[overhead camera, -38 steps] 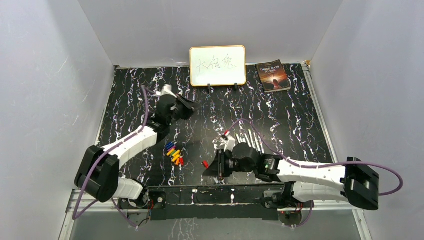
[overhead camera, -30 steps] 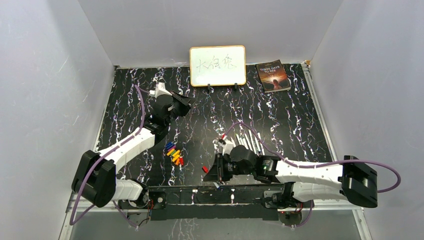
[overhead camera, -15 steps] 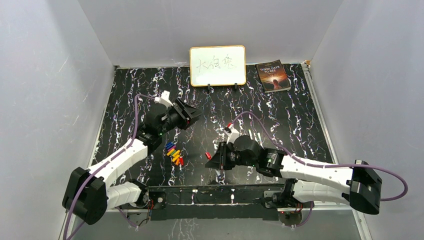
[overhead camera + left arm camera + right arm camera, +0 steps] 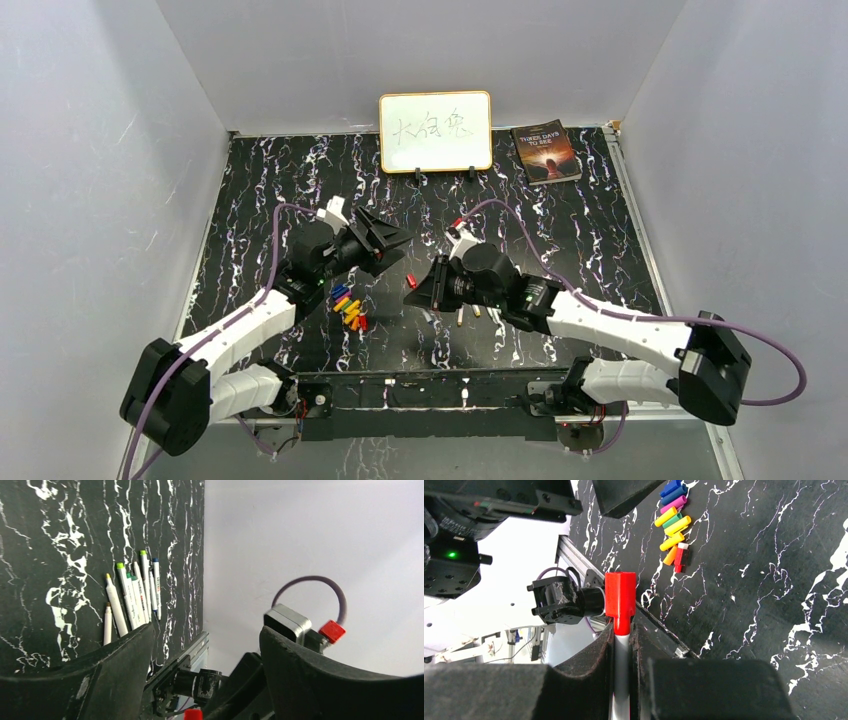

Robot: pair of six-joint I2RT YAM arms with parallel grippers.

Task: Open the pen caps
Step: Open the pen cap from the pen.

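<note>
The loose caps [image 4: 348, 308] lie in a heap on the table [image 4: 600, 230], close to the robot's side. They are blue, pink, yellow, green, orange and red. To the right of the heap is a row of bare pens [image 4: 131, 597], lying flat with their coloured tips showing. From above, the right arm hides part of that row.

Just past the heap, a little to its right, is the right gripper [image 4: 622, 632]. Its fingers [image 4: 591, 660] are squeezed tight on the white body of one pen [image 4: 622, 660]. The red cap [image 4: 620, 599] is on this pen and sticks out in front of the fingers. The pen looks to be held up off the table. Its long line points away from the right arm and over to the left, cap end first.

A bit farther from the heap is the left gripper [image 4: 396, 238]. Its fingers [image 4: 115, 670] are spread wide and hold nothing. The red cap is close to them but not touching. In the left wrist view it only peeps in at the very bottom, below the gap. So I think the left gripper is the one to take the cap. It should first line its gap up with the pen's long line, then close and pull straight along it.

Far beyond the heap stand a whiteboard [image 4: 435, 131] and a book [image 4: 546, 152].
</note>
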